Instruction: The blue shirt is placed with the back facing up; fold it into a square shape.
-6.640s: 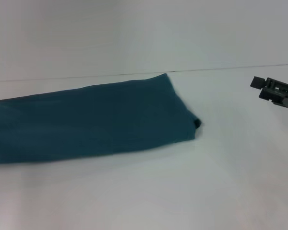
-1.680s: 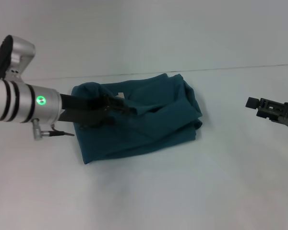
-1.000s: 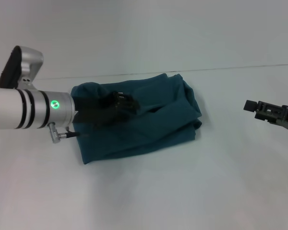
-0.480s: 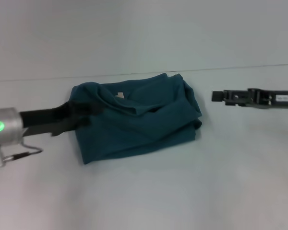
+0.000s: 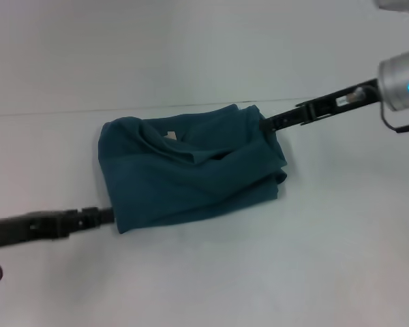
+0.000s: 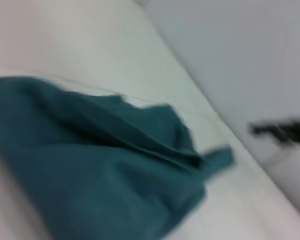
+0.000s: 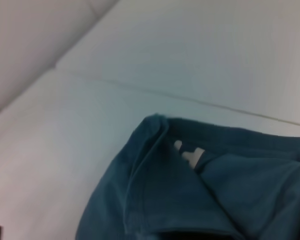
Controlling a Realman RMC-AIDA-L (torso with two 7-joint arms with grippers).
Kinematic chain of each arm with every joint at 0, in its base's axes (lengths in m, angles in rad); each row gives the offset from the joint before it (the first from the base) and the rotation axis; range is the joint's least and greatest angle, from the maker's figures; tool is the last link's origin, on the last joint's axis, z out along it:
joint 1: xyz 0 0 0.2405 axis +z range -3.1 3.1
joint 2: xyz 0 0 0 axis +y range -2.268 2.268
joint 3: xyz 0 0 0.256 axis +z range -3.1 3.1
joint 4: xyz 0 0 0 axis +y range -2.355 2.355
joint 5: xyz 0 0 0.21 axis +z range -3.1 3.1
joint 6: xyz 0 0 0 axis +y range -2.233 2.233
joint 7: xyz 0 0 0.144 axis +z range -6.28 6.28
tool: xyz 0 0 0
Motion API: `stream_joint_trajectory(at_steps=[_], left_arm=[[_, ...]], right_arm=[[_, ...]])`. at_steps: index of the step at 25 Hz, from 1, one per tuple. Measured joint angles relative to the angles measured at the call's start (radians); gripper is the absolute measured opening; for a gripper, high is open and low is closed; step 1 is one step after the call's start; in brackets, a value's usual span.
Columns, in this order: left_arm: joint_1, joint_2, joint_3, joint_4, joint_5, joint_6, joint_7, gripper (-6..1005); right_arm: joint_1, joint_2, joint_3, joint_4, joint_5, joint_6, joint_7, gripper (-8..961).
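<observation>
The blue shirt (image 5: 191,170) lies folded into a rumpled, roughly square bundle in the middle of the white table, with a small pale label showing near its top fold. It also shows in the left wrist view (image 6: 100,165) and the right wrist view (image 7: 205,195). My left gripper (image 5: 103,216) is low at the shirt's near left corner, its tip at the fabric edge. My right gripper (image 5: 267,125) reaches in from the right to the shirt's far right corner and hovers above it.
The white table (image 5: 273,272) runs to a seam line at the back, where a pale wall rises. My right arm's silver wrist (image 5: 402,85) with a blue light hangs at the upper right.
My left gripper has pulled off the shirt's top and moved to its near left corner. My right gripper has swung in from the right to the shirt's far right corner.
</observation>
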Motion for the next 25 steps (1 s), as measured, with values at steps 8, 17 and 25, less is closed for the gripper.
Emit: stream_joint_trajectory(at_steps=[8,17,25], left_arm=[[0.036,-0.019,-0.011,0.054,-0.005,0.073,0.136,529],[0.039,-0.009,-0.185,0.041,-0.028,0.080,0.059,713],[0.044,0.001,-0.220,-0.008,-0.054,0.076,0.059,715]], right_arm=[[0.135,0.055,-0.097,-0.041,-0.210,0.003,0.172,790],[0.221,0.108,-0.231,-0.050,-0.283,0.058,0.218,788],[0.229,0.133,-0.322,-0.044,-0.284,0.106,0.195,786]])
